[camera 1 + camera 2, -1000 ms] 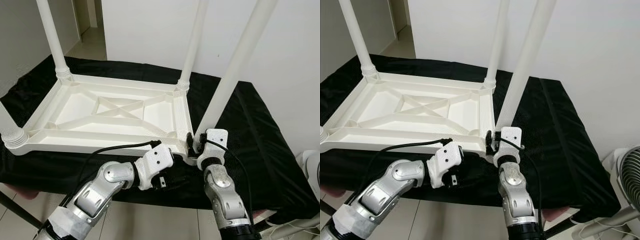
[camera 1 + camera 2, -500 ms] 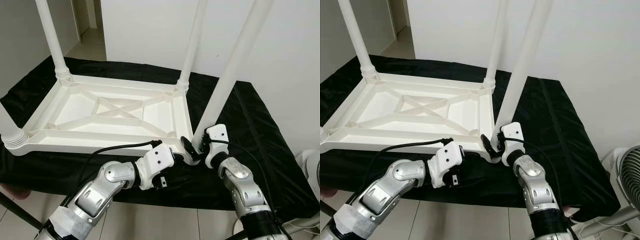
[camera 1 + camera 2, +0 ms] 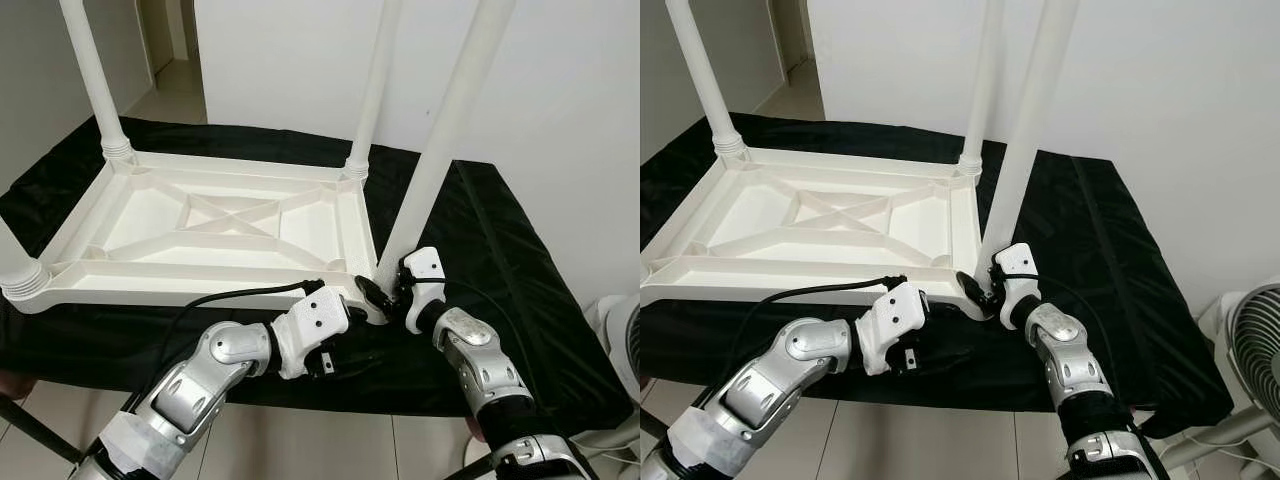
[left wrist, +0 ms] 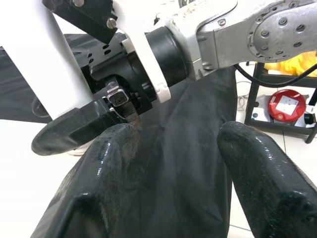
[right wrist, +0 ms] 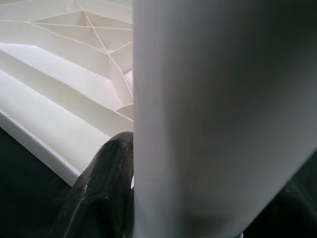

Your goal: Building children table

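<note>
- Writing: none readable anywhere.
- Upside-down white table (image 3: 215, 225) lies on the black cloth (image 3: 500, 270), legs up.
- My left gripper (image 3: 335, 352) hangs released under its near edge; its wrist view alone shows a red box (image 4: 286, 105).
- My right gripper (image 3: 385, 290) clasps the near-right leg (image 3: 440, 150) at its base.

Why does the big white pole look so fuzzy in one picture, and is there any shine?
In the right wrist view the table leg sits right against the lens, so it blurs into soft grey shading. In the left wrist view the left hand's fingers carry glossy highlights. Both eye views are sharp and evenly lit.
</note>
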Available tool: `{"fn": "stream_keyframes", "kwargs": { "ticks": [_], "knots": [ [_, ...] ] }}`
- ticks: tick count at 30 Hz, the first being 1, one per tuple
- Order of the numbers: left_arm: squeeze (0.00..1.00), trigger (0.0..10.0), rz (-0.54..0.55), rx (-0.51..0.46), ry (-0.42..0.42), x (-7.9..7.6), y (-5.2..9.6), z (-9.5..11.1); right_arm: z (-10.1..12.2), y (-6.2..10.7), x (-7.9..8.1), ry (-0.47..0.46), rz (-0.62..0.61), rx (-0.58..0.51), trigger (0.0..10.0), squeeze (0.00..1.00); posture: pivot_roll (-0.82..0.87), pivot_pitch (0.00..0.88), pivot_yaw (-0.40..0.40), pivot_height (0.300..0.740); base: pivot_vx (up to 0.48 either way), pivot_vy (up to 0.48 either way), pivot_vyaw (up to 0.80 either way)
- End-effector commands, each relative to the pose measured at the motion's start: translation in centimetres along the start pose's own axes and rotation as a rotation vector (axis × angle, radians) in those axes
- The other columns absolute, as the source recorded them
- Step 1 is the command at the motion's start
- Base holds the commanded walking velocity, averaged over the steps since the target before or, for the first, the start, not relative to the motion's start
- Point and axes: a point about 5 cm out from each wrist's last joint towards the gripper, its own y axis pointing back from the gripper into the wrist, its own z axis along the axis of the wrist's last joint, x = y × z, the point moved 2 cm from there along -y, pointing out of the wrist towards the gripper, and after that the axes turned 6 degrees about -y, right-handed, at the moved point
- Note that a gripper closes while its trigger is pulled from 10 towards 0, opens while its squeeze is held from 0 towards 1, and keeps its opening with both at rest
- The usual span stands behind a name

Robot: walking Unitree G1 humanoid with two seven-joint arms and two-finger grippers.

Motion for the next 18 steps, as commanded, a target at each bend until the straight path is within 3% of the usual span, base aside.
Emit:
{"fn": "stream_keyframes", "kwargs": {
  "ticks": [1,4,5,11,18],
  "knots": [
    [0.00,10.0,-0.048,-0.015,-0.016,-0.3,-0.3,0.4,-1.0,0.0,0.4,-0.019,0.024,0.042,0.0,0.00,-0.08,0.000,-0.066,0.740,0.000,0.000,0.00],
    [0.00,10.0,-0.050,-0.016,-0.016,-0.4,-0.4,0.4,-1.2,0.2,0.4,-0.024,0.023,0.036,0.0,0.00,-0.08,0.000,-0.069,0.740,0.000,0.000,0.00],
    [0.00,10.0,-0.046,-0.016,-0.011,-0.4,-0.5,0.2,-1.4,0.4,0.7,-0.038,0.022,0.037,10.0,0.00,-0.08,0.000,-0.072,0.740,0.000,0.000,0.00],
    [0.00,10.0,-0.043,-0.014,-0.008,-0.5,-0.6,0.0,-1.8,0.7,1.3,-0.058,-0.016,0.036,10.0,0.00,-0.08,0.000,-0.072,0.740,0.000,0.000,0.00],
    [0.00,10.0,-0.015,0.001,-0.009,-0.1,-0.5,-0.5,-0.8,0.9,1.6,-0.081,-0.194,-0.031,10.0,0.00,-0.09,0.000,-0.081,0.740,0.000,0.000,0.00]
  ]
}}
